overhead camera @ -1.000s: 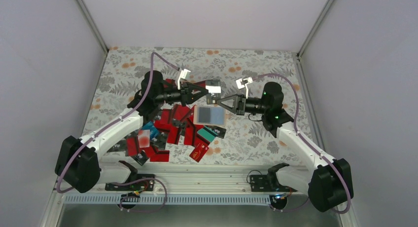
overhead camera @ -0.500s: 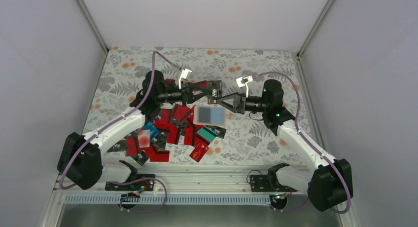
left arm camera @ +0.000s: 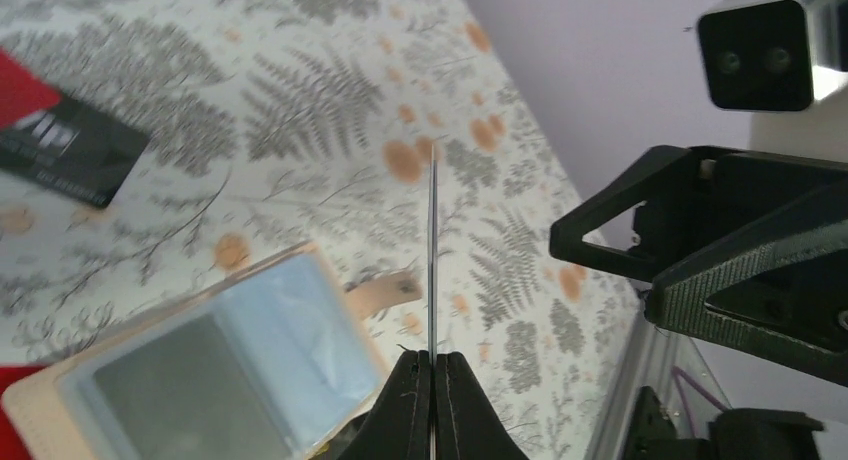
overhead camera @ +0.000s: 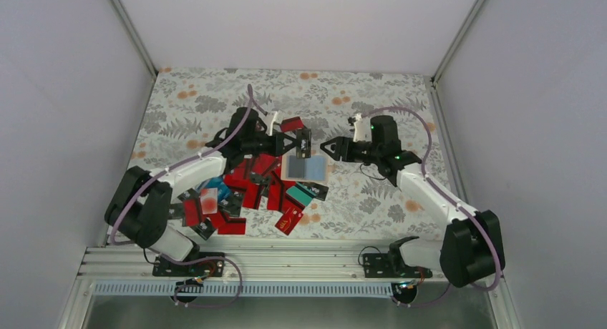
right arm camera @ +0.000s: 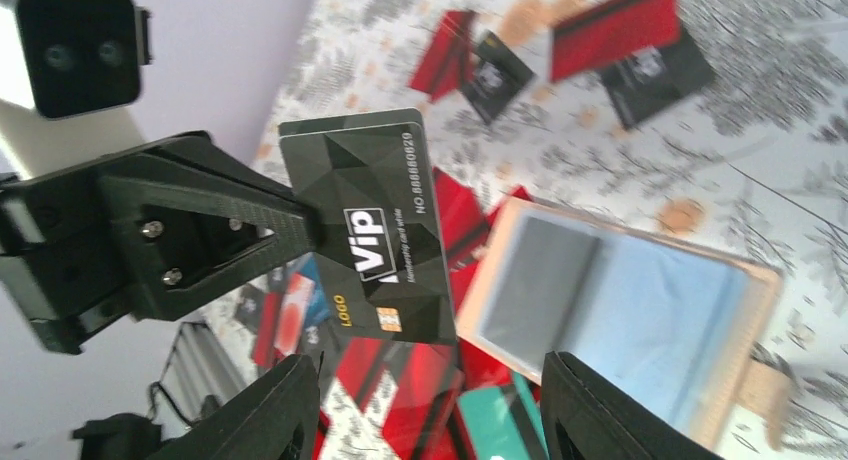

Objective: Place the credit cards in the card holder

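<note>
Alignment matters most: the left gripper (left arm camera: 432, 365) pinches a black plastic VIP card (right arm camera: 375, 250) in the air by the open tan card holder (overhead camera: 304, 168), so its edge should tilt toward a bluish sleeve (right arm camera: 660, 290). The right gripper (overhead camera: 331, 147) hangs spread nearby. Red cards (overhead camera: 247, 186) litter the floral tablecloth (overhead camera: 193, 107) between pale walls (overhead camera: 64, 93).

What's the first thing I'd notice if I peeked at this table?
Probably the black VIP card pinched in the left hand, held in the air right by the open tan card holder on the flowery table. Next you'd spot the messy pile of mostly red cards spread beside the holder, toward the robot's left. The right hand hangs open on the other side.
</note>
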Controlling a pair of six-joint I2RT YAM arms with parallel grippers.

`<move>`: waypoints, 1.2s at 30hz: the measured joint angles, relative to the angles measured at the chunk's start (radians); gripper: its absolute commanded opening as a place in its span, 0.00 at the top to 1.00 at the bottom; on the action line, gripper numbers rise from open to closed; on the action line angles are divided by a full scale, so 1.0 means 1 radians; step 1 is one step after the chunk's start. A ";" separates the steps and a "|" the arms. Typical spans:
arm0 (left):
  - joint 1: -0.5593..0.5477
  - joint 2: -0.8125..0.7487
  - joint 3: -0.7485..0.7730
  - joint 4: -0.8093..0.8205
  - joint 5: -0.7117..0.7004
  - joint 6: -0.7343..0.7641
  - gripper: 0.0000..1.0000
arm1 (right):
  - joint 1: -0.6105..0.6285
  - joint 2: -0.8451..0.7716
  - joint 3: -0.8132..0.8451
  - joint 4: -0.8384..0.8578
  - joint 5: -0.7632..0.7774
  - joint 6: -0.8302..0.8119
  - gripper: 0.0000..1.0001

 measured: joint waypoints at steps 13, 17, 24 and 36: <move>-0.008 0.219 0.000 -0.018 -0.084 -0.122 0.98 | -0.002 0.212 -0.019 0.006 0.067 0.023 0.49; -0.014 0.257 0.011 -0.019 -0.089 -0.137 0.98 | -0.002 0.264 -0.019 0.030 0.066 0.030 0.51; -0.020 0.297 0.035 -0.021 -0.094 -0.172 0.98 | -0.001 0.346 -0.019 0.060 0.071 0.034 0.54; -0.025 0.352 0.072 -0.037 -0.094 -0.207 0.98 | -0.001 0.435 -0.018 0.077 0.117 0.038 0.58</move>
